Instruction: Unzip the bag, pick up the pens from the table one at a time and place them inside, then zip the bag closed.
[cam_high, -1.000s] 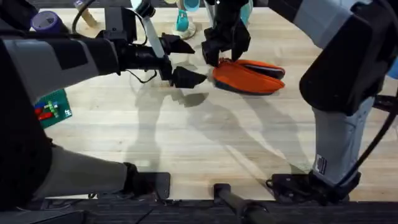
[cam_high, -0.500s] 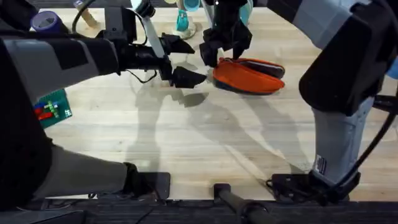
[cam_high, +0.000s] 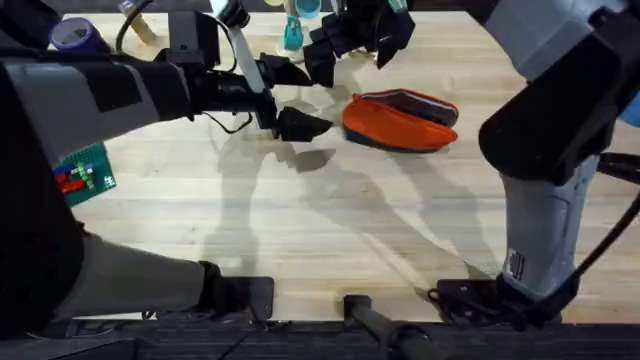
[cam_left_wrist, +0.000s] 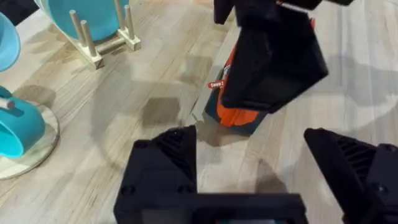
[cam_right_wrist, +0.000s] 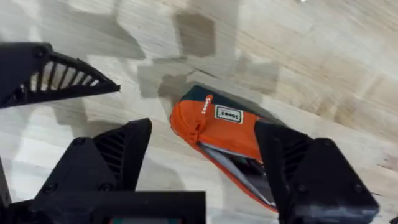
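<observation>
The orange bag (cam_high: 398, 122) lies on the table (cam_high: 300, 230) at the far middle, its zipper partly open with dark lining showing (cam_right_wrist: 239, 167). My right gripper (cam_high: 352, 48) hovers open above and beyond the bag's left end (cam_right_wrist: 214, 127), holding nothing. My left gripper (cam_high: 295, 97) stands open just left of the bag, its fingers (cam_left_wrist: 163, 167) spread toward the bag's end (cam_left_wrist: 233, 117), not touching it. In the left wrist view the right gripper (cam_left_wrist: 273, 56) hangs over the bag. The pens are out of view.
A teal cup on a round wooden stand (cam_high: 295, 35) and a teal plate in a wooden rack (cam_left_wrist: 93, 25) sit behind the left gripper. A purple object (cam_high: 70, 35) is at the far left, and a green board with coloured pieces (cam_high: 85, 175) lies at the left edge.
My right gripper has risen from the bag's left end and moved up and toward the far side. The bag and the left arm have stayed put.
</observation>
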